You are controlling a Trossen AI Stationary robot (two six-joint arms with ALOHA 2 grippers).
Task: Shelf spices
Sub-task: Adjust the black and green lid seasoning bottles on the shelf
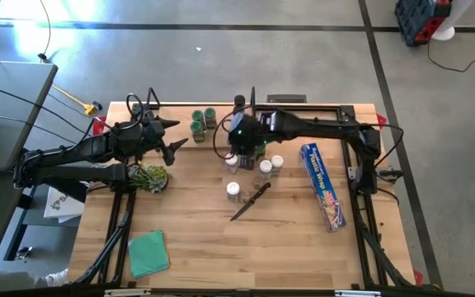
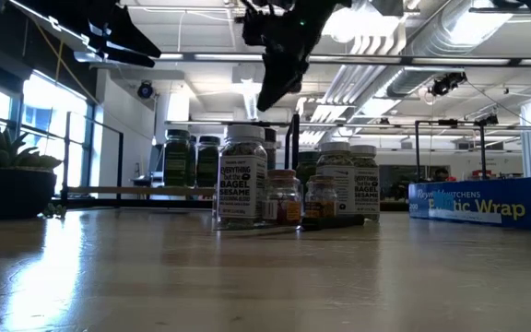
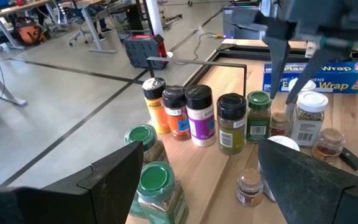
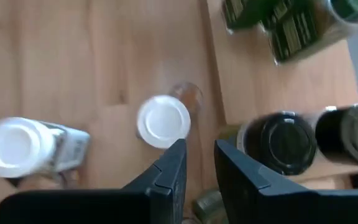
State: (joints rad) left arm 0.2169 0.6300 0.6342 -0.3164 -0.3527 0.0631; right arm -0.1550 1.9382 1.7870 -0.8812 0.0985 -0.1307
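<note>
Bare tabletop (image 1: 204, 247) across the lower frame in the high view, except for a green cloth at lower left. Spices (image 1: 254, 169) upright, caps up, clustered upper centre, some on the shelf (image 1: 320, 106) along the top edge. Right gripper (image 4: 197, 158) above them, jaws narrowly parted, empty, white-capped jar (image 4: 163, 121) just ahead. Left gripper (image 1: 171, 136) wide open, holding nothing, beside green-capped jars (image 1: 203, 120)

Left gripper (image 1: 174, 134) fingers spread; right gripper (image 4: 197, 163) fingers narrowly apart.

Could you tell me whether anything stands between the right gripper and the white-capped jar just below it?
Nothing visible does. In the right wrist view, the right gripper hangs above the table with its narrowly parted fingers empty, and the white-capped jar sits just ahead of the tips with an open gap. The black-capped jars on the shelf stand off to one side.
</note>
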